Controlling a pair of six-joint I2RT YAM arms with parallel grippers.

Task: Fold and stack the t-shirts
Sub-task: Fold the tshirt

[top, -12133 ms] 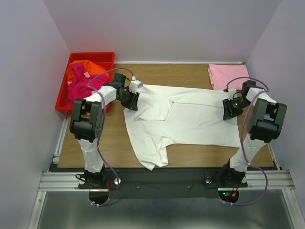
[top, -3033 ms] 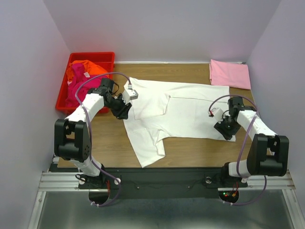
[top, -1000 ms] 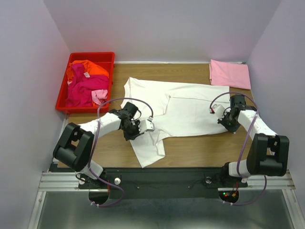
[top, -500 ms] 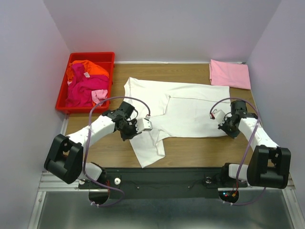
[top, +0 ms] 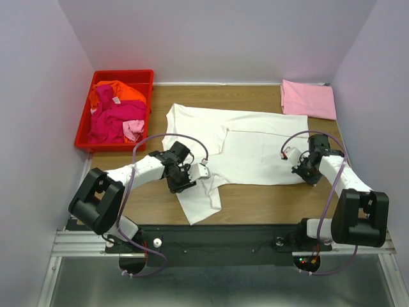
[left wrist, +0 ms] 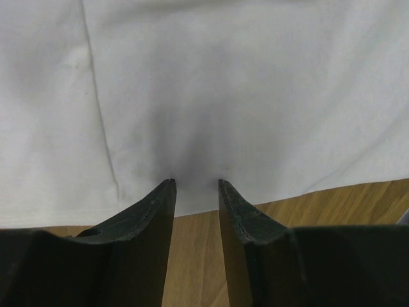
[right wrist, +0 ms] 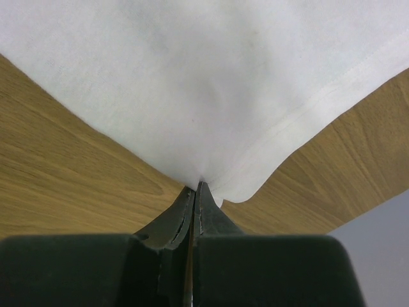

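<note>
White t-shirt (top: 255, 150): right hand (right wrist: 195, 187) clamps its corner; left hand (left wrist: 195, 184), apart, just reached the hem, fold next.

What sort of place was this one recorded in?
Probably a lab robot cell, not a home: plain panel walls box in a wooden table, the left arm and right arm are bolted to an aluminium rail, and a white t-shirt lies spread beside a red bin of clothes.

Top external: high above the near edge, facing down over the whole table (top: 268, 195). Wrist views: close, sighting past left gripper (left wrist: 195, 184) and right gripper (right wrist: 195, 187) onto white t-shirt (top: 255, 147) edges, shared overhead.
</note>
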